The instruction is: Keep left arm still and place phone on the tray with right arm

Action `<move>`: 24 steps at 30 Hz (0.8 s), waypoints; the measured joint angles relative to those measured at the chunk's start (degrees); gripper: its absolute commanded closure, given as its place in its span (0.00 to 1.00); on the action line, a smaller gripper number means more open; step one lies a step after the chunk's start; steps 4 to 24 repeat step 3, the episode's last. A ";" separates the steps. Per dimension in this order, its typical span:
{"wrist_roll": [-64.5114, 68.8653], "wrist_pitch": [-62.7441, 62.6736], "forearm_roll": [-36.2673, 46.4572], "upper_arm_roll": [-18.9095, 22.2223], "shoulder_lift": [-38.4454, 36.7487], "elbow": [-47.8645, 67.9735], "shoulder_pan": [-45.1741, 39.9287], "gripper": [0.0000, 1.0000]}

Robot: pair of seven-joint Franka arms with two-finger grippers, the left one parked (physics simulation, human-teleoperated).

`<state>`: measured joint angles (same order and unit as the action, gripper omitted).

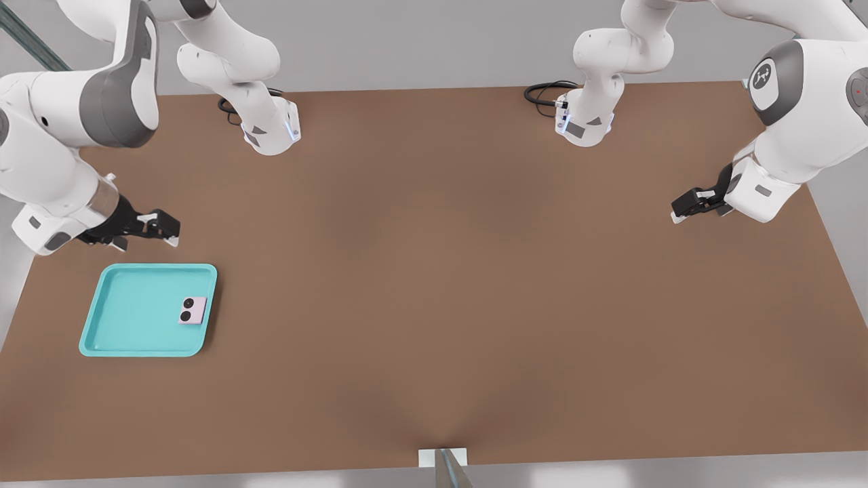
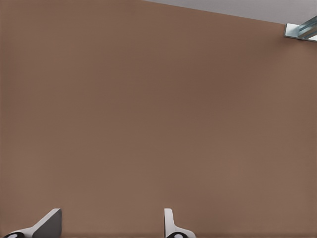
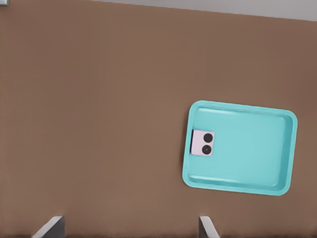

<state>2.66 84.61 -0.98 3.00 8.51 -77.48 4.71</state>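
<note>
The turquoise tray (image 1: 129, 318) rests on the brown table at the front view's left. The pale pink phone (image 1: 192, 310) lies flat inside it, lenses up, against the rim on the front view's right side. My gripper (image 1: 166, 227) hovers above the table just behind the tray's far edge, apart from both tray and phone. It is open, with nothing between the fingers. In the right wrist view the tray (image 3: 247, 148) and phone (image 3: 202, 143) sit ahead of the gripper (image 3: 131, 233), whose fingertips (image 3: 53, 225) stand wide apart.
The brown table (image 1: 434, 271) fills the scene. Two arm bases (image 1: 271, 132) (image 1: 583, 122) with black cables stand at the back edge. The parked arm's gripper (image 1: 692, 202) hangs at the front view's right. A small metal bracket (image 1: 442, 457) sits at the front edge.
</note>
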 measured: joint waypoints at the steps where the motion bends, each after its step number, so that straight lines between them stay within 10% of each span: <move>1: -0.12 -0.50 0.06 0.00 -0.07 -0.11 0.04 0.00; 24: -0.33 -1.30 0.14 -0.02 -0.26 -0.30 0.00 0.00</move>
